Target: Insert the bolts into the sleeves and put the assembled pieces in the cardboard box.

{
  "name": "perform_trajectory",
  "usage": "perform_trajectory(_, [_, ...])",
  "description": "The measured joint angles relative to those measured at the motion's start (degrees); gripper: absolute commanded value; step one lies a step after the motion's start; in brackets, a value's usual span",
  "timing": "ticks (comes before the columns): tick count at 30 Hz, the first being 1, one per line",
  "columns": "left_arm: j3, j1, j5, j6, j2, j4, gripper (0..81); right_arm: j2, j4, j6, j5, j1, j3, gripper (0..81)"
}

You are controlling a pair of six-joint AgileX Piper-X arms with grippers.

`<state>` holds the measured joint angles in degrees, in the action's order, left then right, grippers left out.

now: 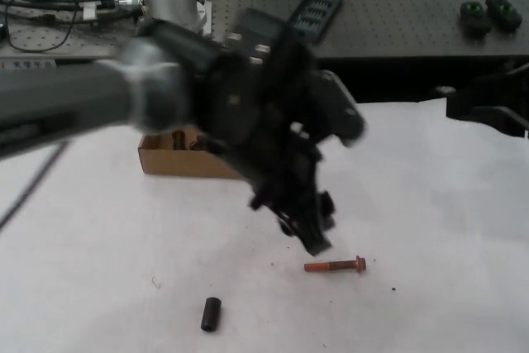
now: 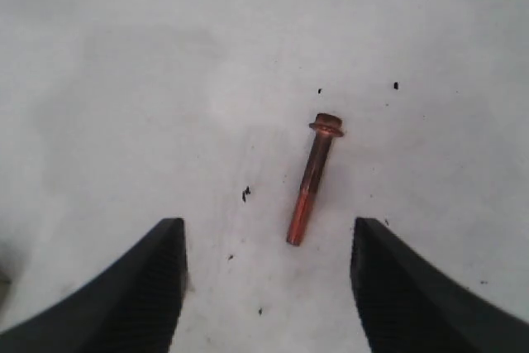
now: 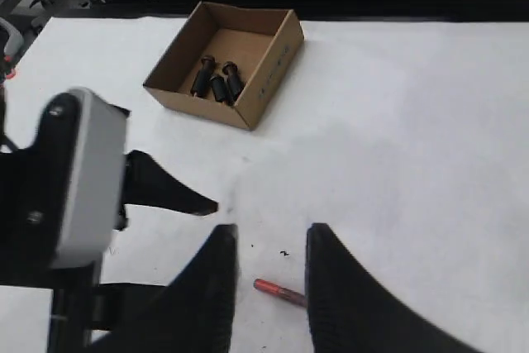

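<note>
Left arm (image 1: 99,97) comes in from the left side of the desk (image 1: 430,204) and angles down over its near-centre, wrist bent so the left gripper (image 2: 269,225) points at the surface. Its two fingers (image 2: 157,287) are spread wide and hold nothing. The bolt (image 2: 314,179) lies flat on the white desk in the gap between them, touching neither, head end pointing away from the wrist. How high the fingertips are above the desk: cannot tell.

Right gripper (image 3: 271,237) hangs over the desk with its fingers parted by a narrower gap, nothing between them. It looks toward the same bolt, with the cardboard box (image 3: 273,68) well beyond.

The sleeve (image 1: 211,313) lies alone near the front edge of the desk, apart from the bolt and to its left. The box sits toward the rear left and has three dark assembled pieces (image 3: 215,82) side by side on its floor.

Hard to make out:
- From the high view the left arm is blurred and covers the right part of the box; only its left end shows.
- From the right wrist view, one finger of the right gripper cuts off one end of the bolt.
- Both grippers' finger bases run off the frame edge.
- A few small dark specks (image 2: 245,193) lie on the desk near the bolt; what they are is unclear.
</note>
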<state>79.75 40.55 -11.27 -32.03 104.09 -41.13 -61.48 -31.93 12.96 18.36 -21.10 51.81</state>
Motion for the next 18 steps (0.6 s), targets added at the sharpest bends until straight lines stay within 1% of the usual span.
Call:
perform_trajectory(2, [2.22, 1.1, 0.53, -1.31, 2.28, -1.52, 42.8, 0.0, 0.0, 0.0, 0.71, 0.02, 0.0, 22.3])
perform_trajectory(6, [4.89, 1.94, 0.97, -2.2, 5.3, -2.94, 42.8, 0.0, 0.0, -0.62, 2.48, 0.02, 0.0, 22.3])
perform_trajectory(11, [8.77, 2.08, 1.22, -3.39, 9.65, -5.24, 42.8, 0.0, -0.46, -1.4, 2.88, 0.02, 0.0, 22.3])
perform_trajectory(15, [10.22, 2.08, 1.52, -3.66, 11.95, -6.2, 38.2, 0.0, -0.46, -1.4, 2.88, 0.02, 0.0, 22.3])
perform_trajectory(18, [10.64, 2.08, 1.66, -3.82, 13.42, -6.38, 38.1, 0.0, -0.53, -1.4, 2.88, 0.02, 0.0, 22.3])
